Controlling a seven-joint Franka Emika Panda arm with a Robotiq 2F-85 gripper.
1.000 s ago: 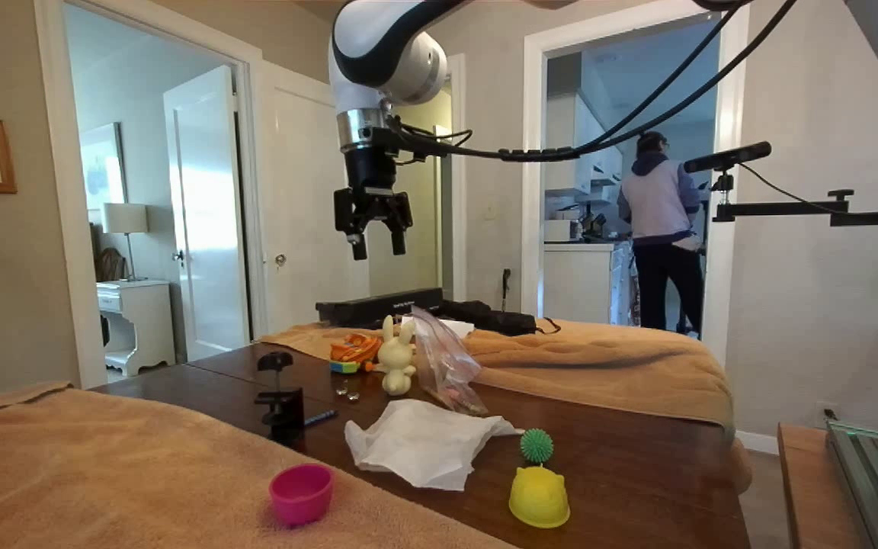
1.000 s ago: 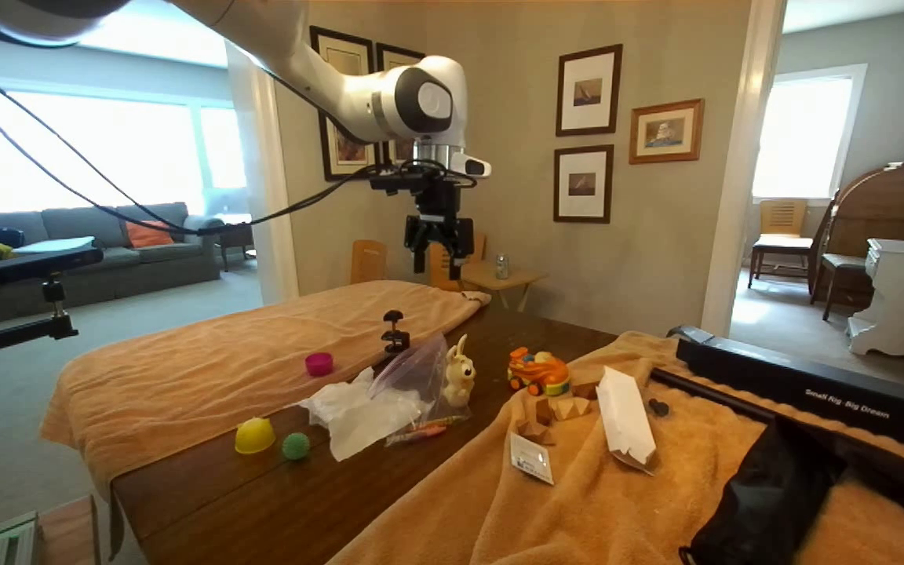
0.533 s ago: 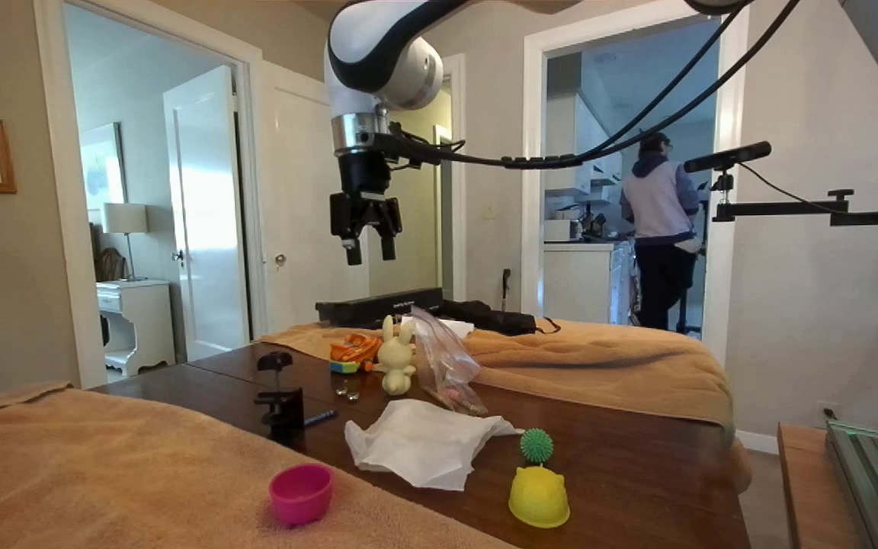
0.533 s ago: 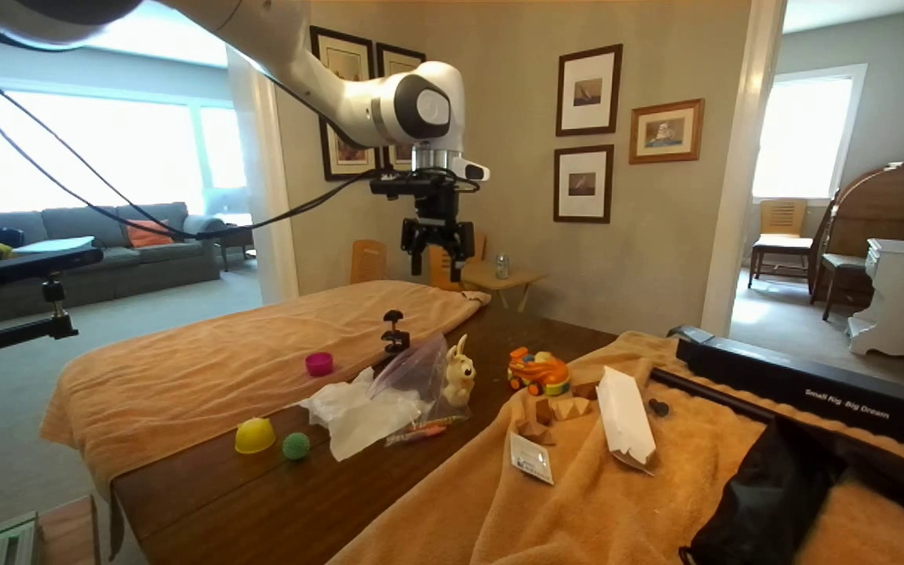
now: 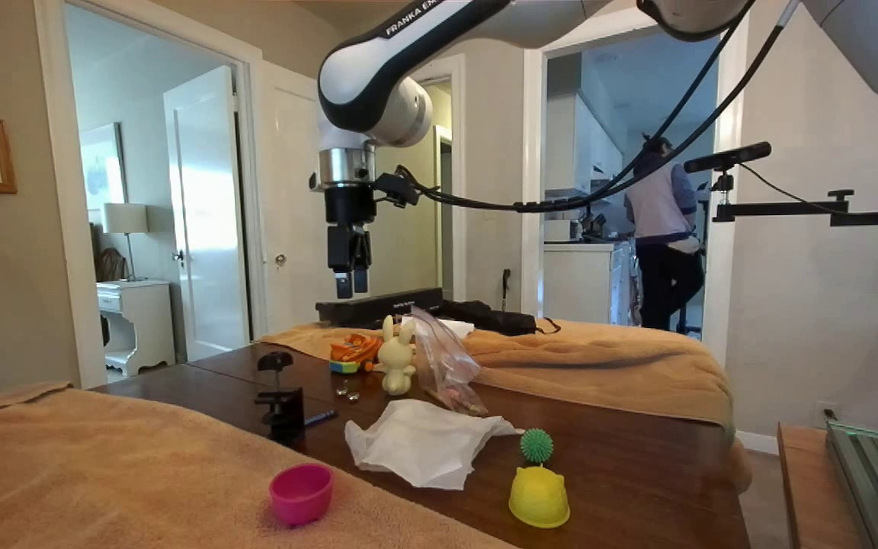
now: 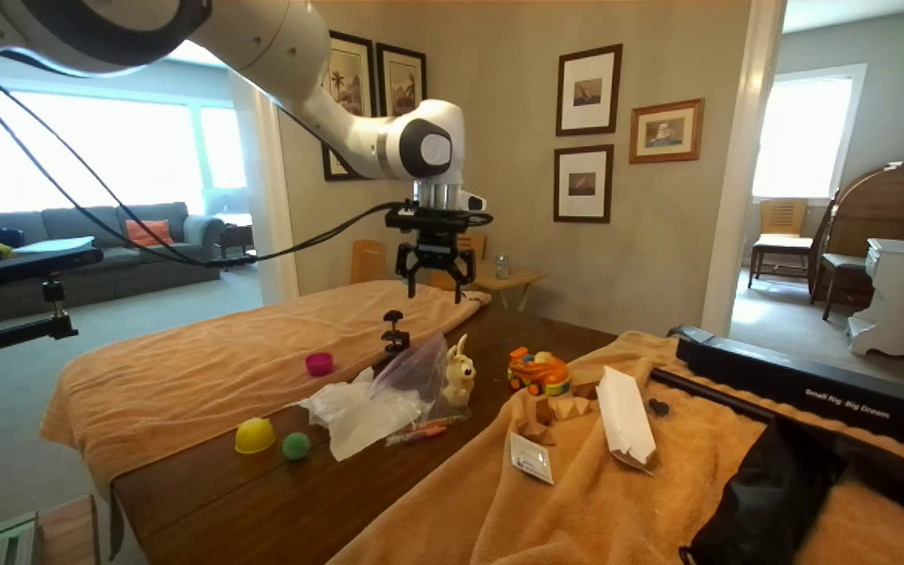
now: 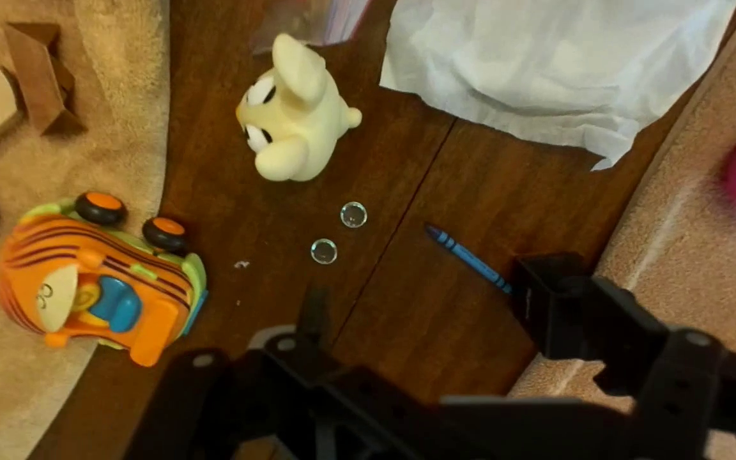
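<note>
My gripper is open and empty, pointing down above the table, apart from everything on it. In the wrist view, a blue crayon and two clear round beads lie on the wood below the fingers. A black clamp stands at the crayon's end; in the wrist view, it is partly covered by a finger. A cream rabbit toy stands beside the beads. An orange toy car is close to the rabbit.
A white tissue and a plastic bag lie mid-table. A pink cup, yellow cup and green spiky ball are nearby. A white box and long black box lie on the towel.
The arm has moved lower toward the table and the gripper has turned about its vertical axis. It stays open. The objects on the table have not moved; the person in the doorway shifted slightly.
</note>
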